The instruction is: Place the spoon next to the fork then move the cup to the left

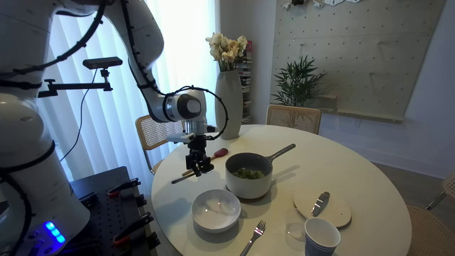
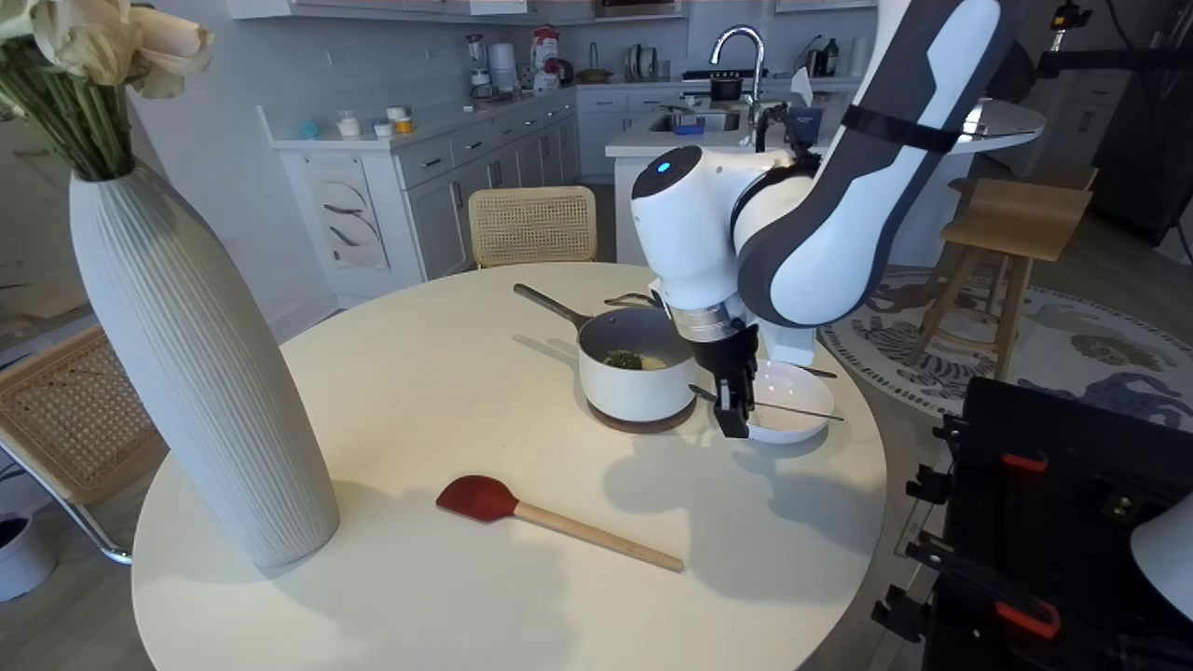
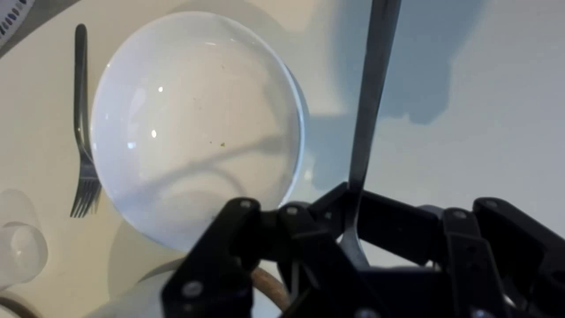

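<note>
Right up close in the wrist view, the gripper is squeezing its fingers together on the spoon near its round end, and the long end is sticking out over the tabletop, maybe so it can go down straight. On the far side of the bowl, the fork is lying flat, so the gripper will likely be going over or around the bowl. Just beside the glass, the cup is standing upright, probably waiting its turn after the spoon.

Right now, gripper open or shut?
The gripper is shut on the spoon: in the wrist view, its fingertips meet the handle from both sides.
</note>
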